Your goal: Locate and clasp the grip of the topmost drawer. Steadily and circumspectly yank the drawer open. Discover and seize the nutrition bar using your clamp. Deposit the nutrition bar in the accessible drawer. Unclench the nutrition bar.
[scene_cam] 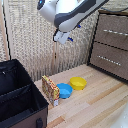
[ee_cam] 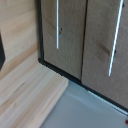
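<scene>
The dark brown dresser stands at the exterior view's right, and its topmost drawer [scene_cam: 115,29] is closed, with a silver bar handle [scene_cam: 116,32]. My clamp [scene_cam: 63,38] hangs high in the air well away from it, fingers apart and holding nothing. The nutrition bar [scene_cam: 50,90] stands upright on the wooden table beside the blue bowl. In the wrist view I see two closed drawer fronts, each with a silver handle [ee_cam: 57,25] [ee_cam: 116,40]; I cannot tell which one is the topmost. The clamp's fingers do not show there.
The lower drawer [scene_cam: 111,57] is also closed. A blue bowl [scene_cam: 64,90] and a yellow bowl [scene_cam: 78,83] sit side by side mid-table. A large black open box [scene_cam: 17,95] fills the exterior view's left. A woven screen stands behind.
</scene>
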Tool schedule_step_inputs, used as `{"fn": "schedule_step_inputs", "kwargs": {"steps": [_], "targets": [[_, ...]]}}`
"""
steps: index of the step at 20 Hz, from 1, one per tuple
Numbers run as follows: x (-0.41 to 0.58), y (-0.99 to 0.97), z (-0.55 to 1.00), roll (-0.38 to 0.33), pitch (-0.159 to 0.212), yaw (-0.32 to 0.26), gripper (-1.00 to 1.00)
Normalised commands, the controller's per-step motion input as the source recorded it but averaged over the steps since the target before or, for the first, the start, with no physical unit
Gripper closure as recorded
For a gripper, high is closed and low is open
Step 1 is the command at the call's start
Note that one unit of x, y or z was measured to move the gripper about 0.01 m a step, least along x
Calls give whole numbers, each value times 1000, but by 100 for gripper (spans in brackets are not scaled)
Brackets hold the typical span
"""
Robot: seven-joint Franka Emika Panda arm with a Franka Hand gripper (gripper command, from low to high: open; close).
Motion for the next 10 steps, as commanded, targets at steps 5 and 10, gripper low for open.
{"fn": "schedule_step_inputs", "kwargs": {"steps": [5,10], "targets": [[-21,-502,-13,-160,0,4,-100],[-103,-749,-43,-155,0,60,-100]]}}
